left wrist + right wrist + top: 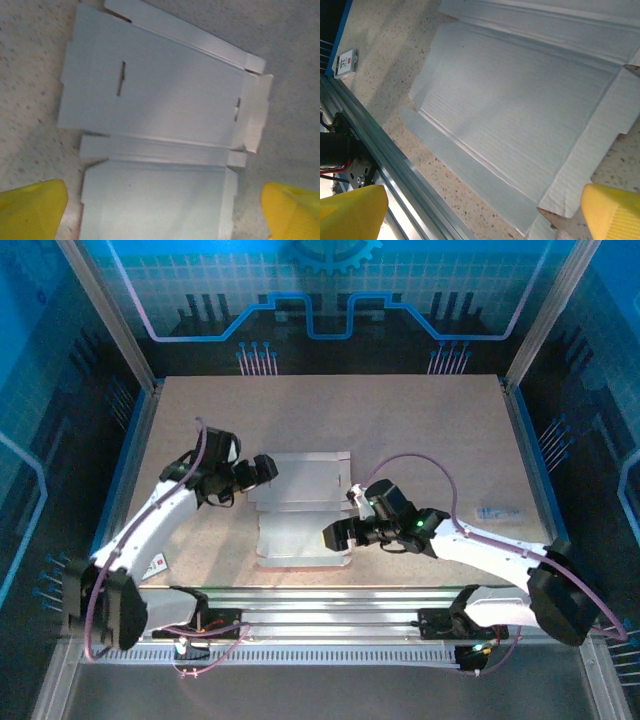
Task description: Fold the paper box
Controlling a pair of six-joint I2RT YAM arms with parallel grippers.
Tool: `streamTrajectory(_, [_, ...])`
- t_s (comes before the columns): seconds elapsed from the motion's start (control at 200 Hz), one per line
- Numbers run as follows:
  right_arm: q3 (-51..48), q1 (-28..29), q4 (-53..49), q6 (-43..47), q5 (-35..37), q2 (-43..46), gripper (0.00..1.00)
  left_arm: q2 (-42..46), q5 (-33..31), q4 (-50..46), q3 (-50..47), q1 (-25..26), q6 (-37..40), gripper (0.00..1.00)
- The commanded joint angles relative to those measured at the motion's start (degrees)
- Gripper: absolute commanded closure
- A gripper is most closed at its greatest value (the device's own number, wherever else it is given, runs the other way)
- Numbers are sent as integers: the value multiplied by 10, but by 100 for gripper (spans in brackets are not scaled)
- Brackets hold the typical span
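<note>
On the desk (420, 420), roughly ctr, I've got the paper box (300, 510) lying flat as a cut-out sheet, whitish face up, flaps spread out. (op)

Copy. L side? (sup)

L tool (266, 469) sits at the sheet's left edge, level w/ the far panel. Jaws spread wide, nothing gripped. On the L wrist cam the yellow fingers (30, 210) sit at the bottom corners w/ the paper box (165, 100) between and beyond them, and the L tool (161, 220) is over the card's left edge. It's not touching the sheet. (op)

Any detail on the card? (sup)

Yes, the big panel has a long slot (121, 77) near one end and a short slot (237, 107) by the end flap opposite. Fold lines are visible btwn panels. (op)

R side? (sup)

R tool (336, 537) hangs over the right part of the near panel, pointing left. Jaws wide apart too, holding nothing. R wrist cam puts the R tool (481, 215) above the near edge of the paper box (520, 110). A narrow flap runs along that edge, toward the alu rail (385, 150) at the desk's front. Contact w/ the card: none. (op)

Anything else down there? (sup)

Small white tag (345, 62) w/ a red mark, on the desk beside the rail, well apart from the sheet. (op)
</note>
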State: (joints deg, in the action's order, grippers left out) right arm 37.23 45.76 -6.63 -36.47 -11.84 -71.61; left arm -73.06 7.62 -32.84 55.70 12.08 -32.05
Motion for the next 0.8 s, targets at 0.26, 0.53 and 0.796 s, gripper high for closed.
streamTrajectory(0.26, [46,37,81,-80,54,-100,0,-224,43,-49,161,-69,112,11])
streamTrajectory(0.53, [63,45,112,-123,55,-158,0,-322,1,-89,230,-78,149,17])
streamTrajectory(0.796, [46,44,129,-157,48,-197,0,-365,-13,-105,255,-82,193,18])
